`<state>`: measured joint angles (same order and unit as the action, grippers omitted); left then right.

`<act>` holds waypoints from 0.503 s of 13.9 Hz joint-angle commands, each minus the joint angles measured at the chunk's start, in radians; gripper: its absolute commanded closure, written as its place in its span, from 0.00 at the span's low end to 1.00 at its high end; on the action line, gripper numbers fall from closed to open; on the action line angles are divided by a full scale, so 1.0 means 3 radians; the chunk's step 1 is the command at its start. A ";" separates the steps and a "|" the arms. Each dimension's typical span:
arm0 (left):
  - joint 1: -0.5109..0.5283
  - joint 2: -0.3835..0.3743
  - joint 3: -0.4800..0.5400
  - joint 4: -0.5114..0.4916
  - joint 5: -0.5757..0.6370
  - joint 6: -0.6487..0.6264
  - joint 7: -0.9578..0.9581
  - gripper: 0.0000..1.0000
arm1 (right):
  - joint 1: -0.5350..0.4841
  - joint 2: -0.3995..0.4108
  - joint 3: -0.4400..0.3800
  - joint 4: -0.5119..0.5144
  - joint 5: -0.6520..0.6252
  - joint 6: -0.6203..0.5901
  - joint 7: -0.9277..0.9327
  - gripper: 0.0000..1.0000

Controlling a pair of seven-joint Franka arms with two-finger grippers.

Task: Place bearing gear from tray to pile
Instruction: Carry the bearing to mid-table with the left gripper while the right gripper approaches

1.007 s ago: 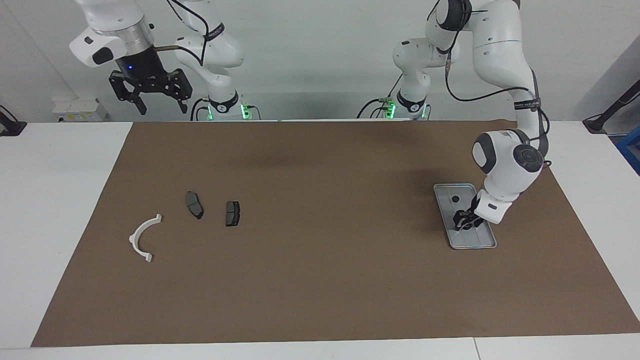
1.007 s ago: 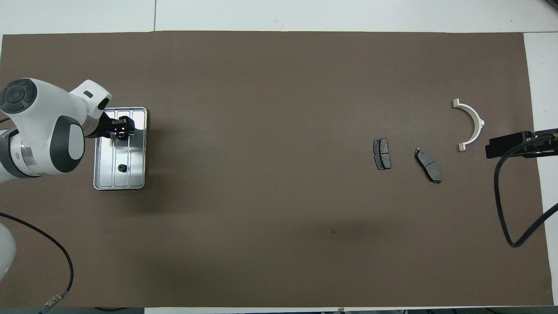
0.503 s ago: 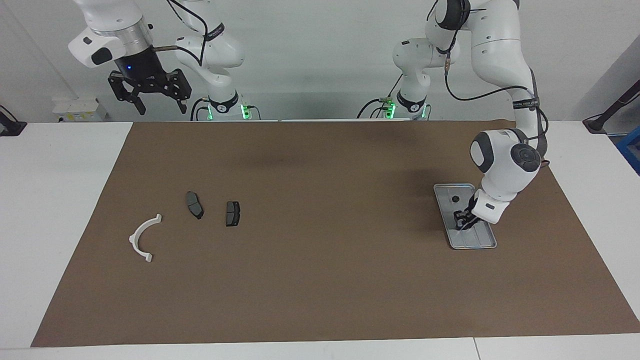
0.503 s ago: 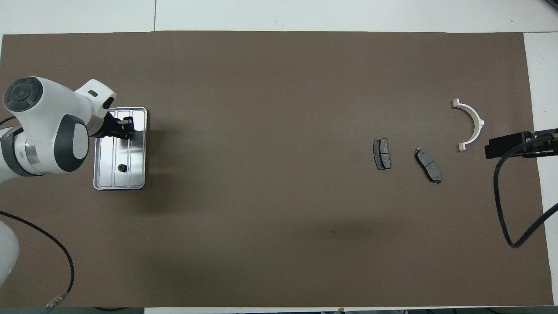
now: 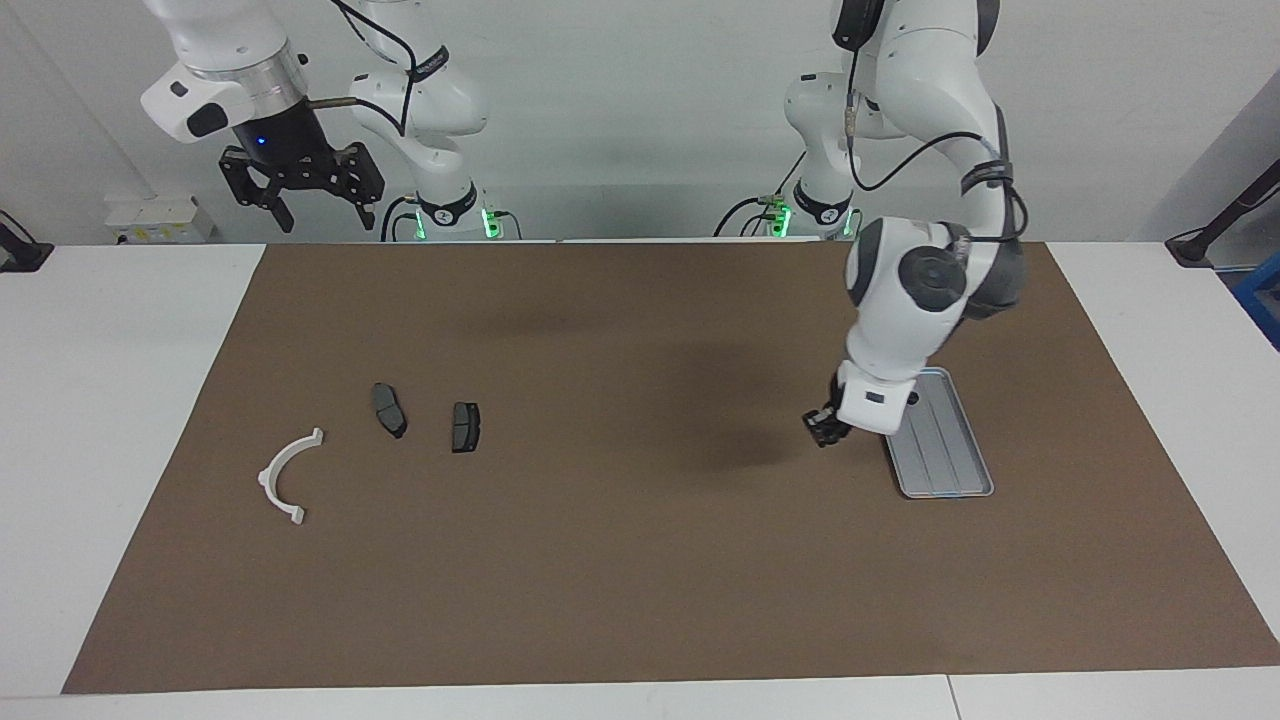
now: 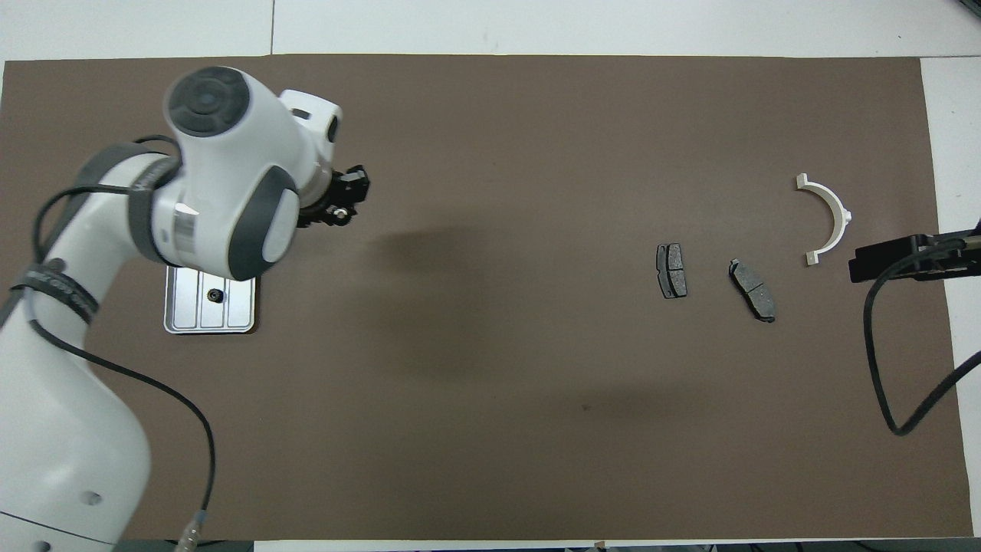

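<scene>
Beside the tray (image 5: 950, 450), the bearing gear (image 6: 339, 215) is now carried pileward, clamped in the left gripper (image 5: 822, 432); the right gripper (image 5: 318, 208) is kept open, waiting.

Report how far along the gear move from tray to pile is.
Done: the left claw has left the tray and is raised over the brown mat beside it, shut on a small bearing gear. In hand: the carry toward the pile, the white bracket and two brake pads at the right arm's end. Left: crossing the mat and releasing it there. Another small gear sits in the tray. The right claw waits raised, open.
</scene>
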<state>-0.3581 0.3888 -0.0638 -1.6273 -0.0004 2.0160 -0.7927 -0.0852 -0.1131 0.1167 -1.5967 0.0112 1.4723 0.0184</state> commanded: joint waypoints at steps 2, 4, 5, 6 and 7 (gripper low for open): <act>-0.0574 0.0090 0.0064 -0.0173 -0.0029 0.0416 -0.0655 0.86 | -0.0053 -0.0109 0.0000 -0.0128 0.0085 0.0021 -0.0087 0.00; -0.0769 0.0105 0.0059 -0.0404 -0.0050 0.0800 -0.0895 0.86 | -0.0043 -0.0103 0.0005 -0.0128 0.0080 0.0021 -0.0036 0.00; -0.0780 0.0141 0.0059 -0.0415 -0.0136 0.0958 -0.0906 0.86 | -0.0033 -0.0103 0.0005 -0.0128 0.0080 0.0021 0.0015 0.00; -0.0785 0.0192 0.0059 -0.0415 -0.0172 0.1026 -0.0906 0.86 | -0.0023 -0.0103 0.0005 -0.0139 0.0080 0.0026 0.0076 0.00; -0.0780 0.0212 0.0059 -0.0410 -0.0178 0.1047 -0.0906 0.86 | -0.0013 -0.0103 0.0005 -0.0139 0.0080 0.0027 0.0148 0.00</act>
<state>-0.5910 0.4476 -0.0633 -1.7375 -0.0291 2.2893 -1.0614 -0.0846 -0.1139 0.1168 -1.6007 0.0112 1.4723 0.0308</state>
